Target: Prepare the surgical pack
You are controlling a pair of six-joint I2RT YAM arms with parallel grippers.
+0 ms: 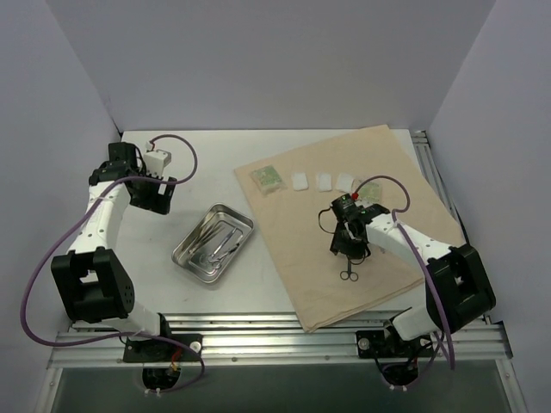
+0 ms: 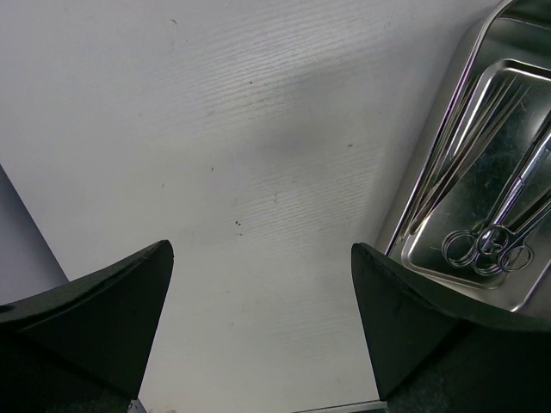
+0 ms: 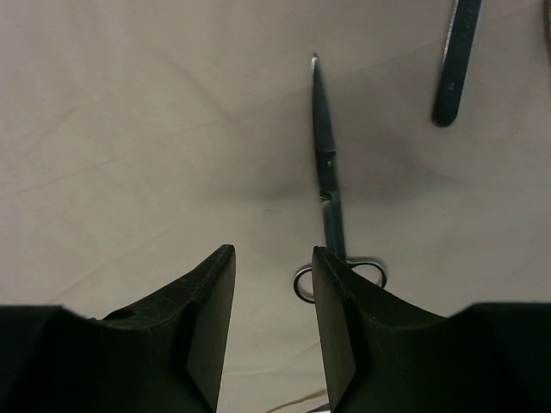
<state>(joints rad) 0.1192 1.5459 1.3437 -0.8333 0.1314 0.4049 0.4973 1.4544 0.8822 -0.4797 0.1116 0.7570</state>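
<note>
The tan cloth [image 1: 392, 159] of the surgical pack lies flat at the right. Along its far edge sit a green packet [image 1: 268, 179] and three white gauze squares [image 1: 324, 181]. A pair of small scissors [image 1: 349, 274] [image 3: 327, 172] lies on the cloth. My right gripper [image 1: 347, 251] [image 3: 271, 251] hovers just above its handle rings, open, with nothing between the fingers. The steel tray [image 1: 183, 256] [image 2: 430, 198] sits left of the cloth and holds scissors [image 2: 491, 245] and tweezers [image 2: 456, 146]. My left gripper [image 1: 157, 198] [image 2: 260, 248] is wide open over bare table, left of the tray.
A dark metal tool tip [image 3: 455, 60] lies on the cloth beyond the scissors. White walls close in the table at the back and both sides. Aluminium rails [image 1: 275, 331] run along the near edge.
</note>
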